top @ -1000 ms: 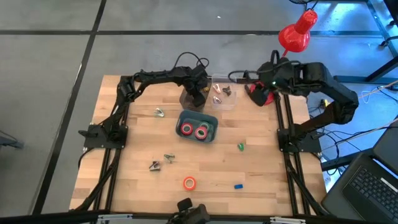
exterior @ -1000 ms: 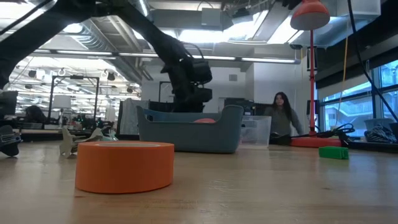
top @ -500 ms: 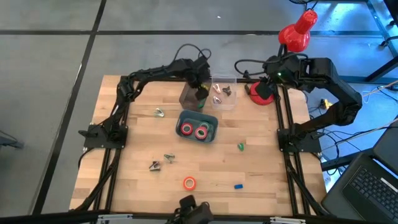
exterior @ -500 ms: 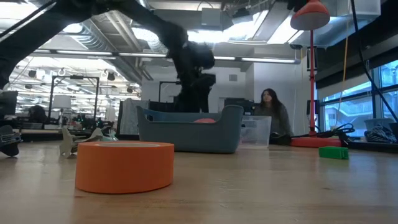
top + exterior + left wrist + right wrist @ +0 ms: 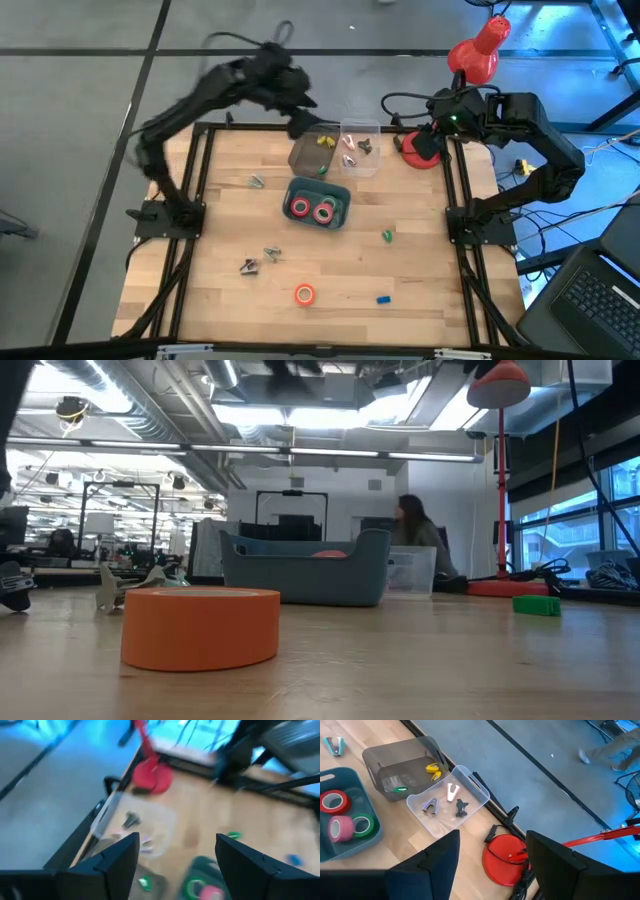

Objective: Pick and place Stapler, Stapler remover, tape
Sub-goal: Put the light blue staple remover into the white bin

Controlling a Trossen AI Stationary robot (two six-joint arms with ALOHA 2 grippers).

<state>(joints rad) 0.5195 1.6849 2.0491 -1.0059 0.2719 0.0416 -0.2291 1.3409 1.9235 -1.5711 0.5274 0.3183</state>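
My left gripper hangs open and bare high above the table's far edge, over a smoky grey bin holding two yellow staplers and a green one. Beside it, a clear bin holds staple removers. A blue-grey bin holds red, pink and green tape rolls. An orange tape roll lies flat near the front edge. Staple removers lie loose on the wood. My right gripper waits open above the far right corner.
A red lamp base with cables sits at the far right corner under my right gripper. A small green block and a blue one lie on the right half. Beyond the table, a person shows in the low view.
My left gripper has risen fast out of the smoky grey bin, its aim tipping closer to level. A green stapler now shows in the bin where the gripper stood. The person in the background has walked leftward.
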